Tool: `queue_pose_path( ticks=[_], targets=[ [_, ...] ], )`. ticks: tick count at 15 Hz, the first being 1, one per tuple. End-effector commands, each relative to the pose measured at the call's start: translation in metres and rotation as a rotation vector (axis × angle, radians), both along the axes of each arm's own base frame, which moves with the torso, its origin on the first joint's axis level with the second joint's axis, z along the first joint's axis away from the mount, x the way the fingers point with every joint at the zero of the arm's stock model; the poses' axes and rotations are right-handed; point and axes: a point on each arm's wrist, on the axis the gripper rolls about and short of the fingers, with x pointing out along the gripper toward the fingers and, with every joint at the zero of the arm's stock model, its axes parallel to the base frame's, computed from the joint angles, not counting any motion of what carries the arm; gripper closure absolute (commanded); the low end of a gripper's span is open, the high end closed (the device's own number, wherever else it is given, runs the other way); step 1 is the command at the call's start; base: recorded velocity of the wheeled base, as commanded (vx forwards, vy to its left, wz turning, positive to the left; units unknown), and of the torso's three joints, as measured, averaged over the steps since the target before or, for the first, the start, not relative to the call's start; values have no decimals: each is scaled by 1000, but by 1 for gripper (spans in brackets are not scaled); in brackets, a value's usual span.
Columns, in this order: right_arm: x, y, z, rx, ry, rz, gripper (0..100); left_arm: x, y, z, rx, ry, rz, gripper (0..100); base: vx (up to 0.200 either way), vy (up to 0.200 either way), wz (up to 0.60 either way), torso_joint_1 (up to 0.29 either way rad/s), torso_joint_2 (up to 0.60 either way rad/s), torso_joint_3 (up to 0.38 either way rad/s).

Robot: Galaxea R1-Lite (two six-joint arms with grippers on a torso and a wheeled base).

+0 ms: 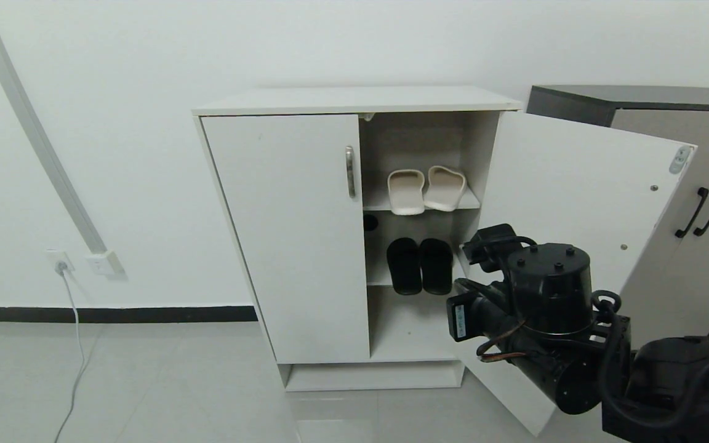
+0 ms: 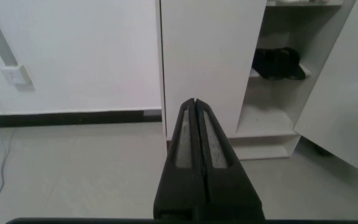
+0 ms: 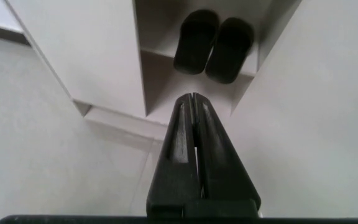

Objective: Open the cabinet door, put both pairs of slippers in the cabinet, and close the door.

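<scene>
The white cabinet (image 1: 354,98) stands against the wall with its left door (image 1: 287,234) shut and its right door (image 1: 576,191) swung wide open. A cream pair of slippers (image 1: 425,189) lies on the upper shelf. A black pair of slippers (image 1: 419,264) lies on the middle shelf, toes inward. My right arm (image 1: 545,295) is low in front of the open door. The right gripper (image 3: 192,96) is shut and holds nothing, aimed just below the black slippers (image 3: 213,40). My left gripper (image 2: 193,101) is shut and holds nothing, low over the floor before the closed door, with the black slippers (image 2: 278,62) beyond.
A grey cabinet (image 1: 687,184) with black handles stands right behind the open door. A wall socket (image 1: 59,261) with a cable hanging to the floor is at the left. Bare tiled floor (image 1: 145,381) lies before the cabinet.
</scene>
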Motion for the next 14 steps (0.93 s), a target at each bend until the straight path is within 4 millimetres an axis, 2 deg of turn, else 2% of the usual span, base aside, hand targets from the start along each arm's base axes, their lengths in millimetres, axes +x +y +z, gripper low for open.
queue_pose_path(
  ticks=[1,6,14],
  targets=[
    [0,1,0,1,-1,1,100,0,0,0,0,2,0,100,0,0,0,32,-388,-320],
    [2,1,-2,-3,1,-3,100,0,0,0,-2,2,0,100,0,0,0,75,-438,-351],
    [2,1,-2,-7,2,-4,100,0,0,0,-2,2,2,100,0,0,0,145,-471,-330]
  ],
)
